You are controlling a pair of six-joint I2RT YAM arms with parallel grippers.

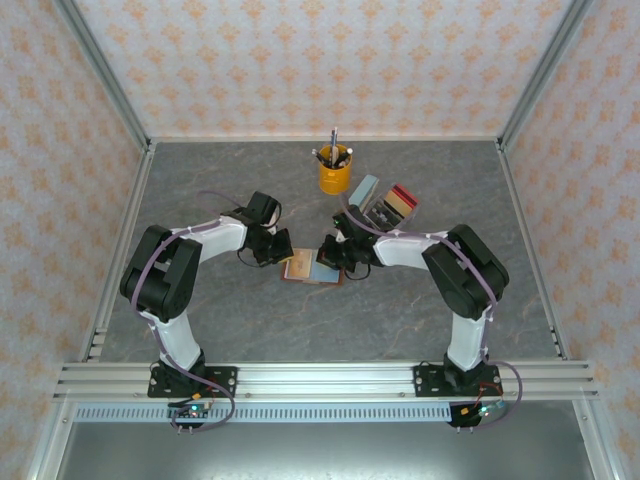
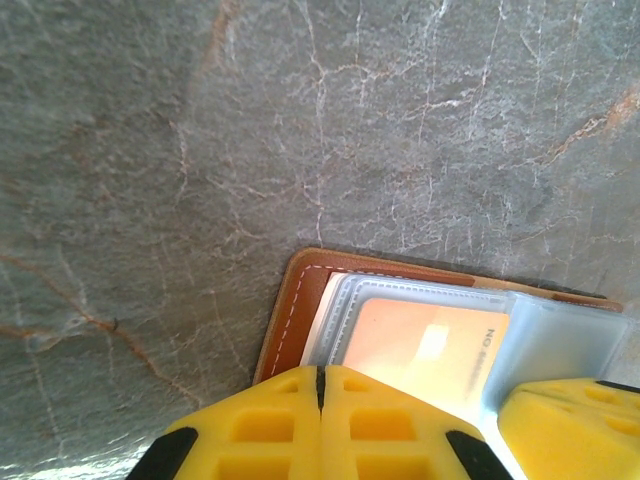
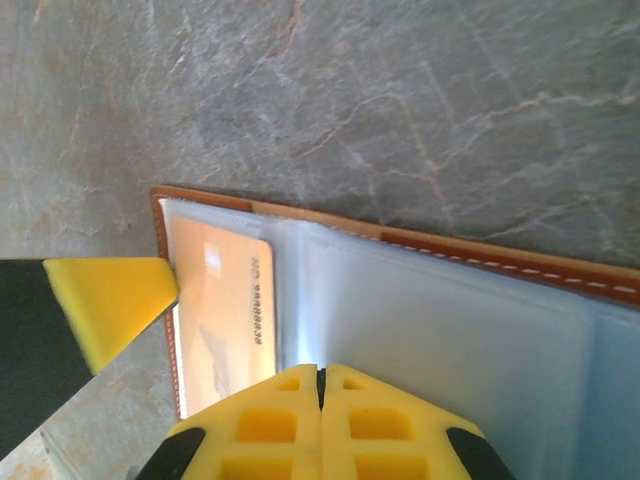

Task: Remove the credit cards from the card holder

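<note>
left tool (image 2: 320, 375), right tool (image 3: 320, 375) fully closed over open card holder (image 2: 288, 315), orange card (image 3: 222, 310) legible from wrists

Reddish-brown leather card holder (image 2: 285, 320): smooth, matt, white stitching. Clear plastic sleeves (image 3: 430, 330) inside: glossy, slightly cloudy. Orange plastic credit card (image 2: 420, 345): glossy. Grey marbled tabletop (image 2: 300, 120): stone-look, faint sheen.

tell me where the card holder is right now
The card holder lies open at the centre of the top view, between the left pincer and right pincer, on the near side of the yellow cup.
</note>
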